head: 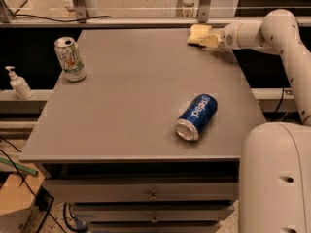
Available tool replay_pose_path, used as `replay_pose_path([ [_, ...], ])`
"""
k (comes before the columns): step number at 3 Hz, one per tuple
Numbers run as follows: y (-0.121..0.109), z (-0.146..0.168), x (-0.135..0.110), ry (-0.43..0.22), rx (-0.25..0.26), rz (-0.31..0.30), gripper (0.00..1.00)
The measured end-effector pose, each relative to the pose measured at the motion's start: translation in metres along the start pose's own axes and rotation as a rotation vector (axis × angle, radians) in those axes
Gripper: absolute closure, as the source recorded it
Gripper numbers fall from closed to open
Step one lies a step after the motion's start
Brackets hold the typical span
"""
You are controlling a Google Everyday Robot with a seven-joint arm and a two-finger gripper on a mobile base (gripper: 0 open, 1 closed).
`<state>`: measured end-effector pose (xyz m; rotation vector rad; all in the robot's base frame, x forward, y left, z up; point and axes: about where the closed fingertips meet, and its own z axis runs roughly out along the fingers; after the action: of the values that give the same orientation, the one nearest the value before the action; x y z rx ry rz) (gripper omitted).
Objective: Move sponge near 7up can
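Note:
The pale-yellow sponge [198, 33] is at the table's far right, above or at the back edge, held in my gripper [206, 38], which reaches in from the right on the white arm. The gripper is shut on the sponge. The 7up can [70, 58], silver-white with green markings, stands upright at the far left of the grey table [126, 96]. The sponge is far from the can, across the table's width.
A blue Pepsi can [197, 116] lies on its side at the front right of the table. A white pump bottle [18, 83] stands on a ledge left of the table. The robot's white body [274, 178] fills the lower right. Drawers sit below the tabletop.

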<state>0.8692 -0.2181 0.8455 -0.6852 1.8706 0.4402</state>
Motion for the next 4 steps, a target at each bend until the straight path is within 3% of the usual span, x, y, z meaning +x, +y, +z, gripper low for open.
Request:
replay_pose_path([
  [1,0.022,-0.009,-0.031,-0.025,-0.047,-0.071,1.0],
  [2,0.059,-0.022,-0.063,-0.049,-0.133,-0.164,1.0],
  [4,0.067,-0.019,-0.062,-0.041,-0.159,-0.174,1.0],
])
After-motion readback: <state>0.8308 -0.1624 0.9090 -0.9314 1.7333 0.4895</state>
